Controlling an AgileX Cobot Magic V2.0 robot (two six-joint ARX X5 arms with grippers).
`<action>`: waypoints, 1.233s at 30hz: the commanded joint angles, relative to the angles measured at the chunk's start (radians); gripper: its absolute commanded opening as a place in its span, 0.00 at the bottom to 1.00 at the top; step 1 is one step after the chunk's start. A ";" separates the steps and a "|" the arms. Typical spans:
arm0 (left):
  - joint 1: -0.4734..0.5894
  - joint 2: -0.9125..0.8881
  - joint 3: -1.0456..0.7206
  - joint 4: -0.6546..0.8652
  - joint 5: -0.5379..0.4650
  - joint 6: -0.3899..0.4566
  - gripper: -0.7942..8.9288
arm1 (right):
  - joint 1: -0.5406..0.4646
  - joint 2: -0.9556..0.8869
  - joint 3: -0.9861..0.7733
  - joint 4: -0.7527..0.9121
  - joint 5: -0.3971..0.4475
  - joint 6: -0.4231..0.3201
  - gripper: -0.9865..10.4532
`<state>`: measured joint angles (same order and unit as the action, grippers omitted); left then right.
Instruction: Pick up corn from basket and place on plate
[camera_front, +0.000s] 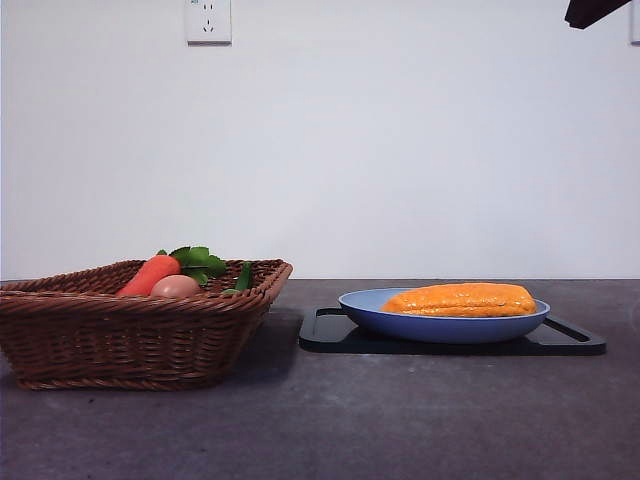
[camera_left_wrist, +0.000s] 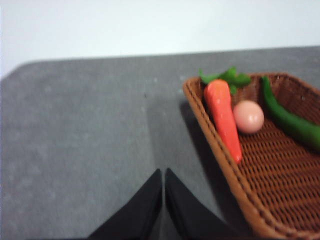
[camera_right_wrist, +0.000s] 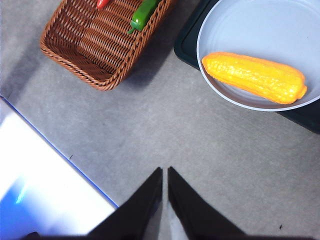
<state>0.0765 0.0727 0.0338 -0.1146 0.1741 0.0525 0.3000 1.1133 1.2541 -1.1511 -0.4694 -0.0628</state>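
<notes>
The orange-yellow corn (camera_front: 461, 299) lies on its side in the light-blue plate (camera_front: 370, 310); the right wrist view shows the corn (camera_right_wrist: 254, 77) across the plate (camera_right_wrist: 260, 25) too. The wicker basket (camera_front: 130, 335) stands at the left, and its rim shows as the basket (camera_left_wrist: 220, 150) and the basket (camera_right_wrist: 100, 50) in the wrist views. My right gripper (camera_right_wrist: 164, 172) is shut and empty, high above the bare table in front of the plate. My left gripper (camera_left_wrist: 163, 175) is shut and empty, above the table beside the basket's outer side. A black arm tip (camera_front: 595, 10) shows at the top right corner.
In the basket lie a red-orange carrot (camera_left_wrist: 223, 117) with green leaves, a pinkish egg-shaped thing (camera_left_wrist: 248, 116) and a green pepper (camera_left_wrist: 290, 120). A flat black tray (camera_front: 330, 335) sits under the plate. A white-and-blue edge (camera_right_wrist: 40, 180) borders the table.
</notes>
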 joint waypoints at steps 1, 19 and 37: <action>0.003 -0.022 -0.016 -0.004 -0.003 -0.024 0.09 | 0.003 0.009 0.021 0.006 -0.001 0.002 0.09; 0.003 -0.070 -0.031 -0.056 0.002 -0.049 0.09 | 0.003 0.009 0.021 0.006 -0.001 0.002 0.09; 0.003 -0.070 -0.031 -0.057 0.002 -0.049 0.09 | 0.003 0.009 0.021 0.006 -0.001 0.000 0.09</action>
<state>0.0765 0.0051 0.0311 -0.1703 0.1719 0.0082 0.3004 1.1133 1.2541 -1.1511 -0.4694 -0.0628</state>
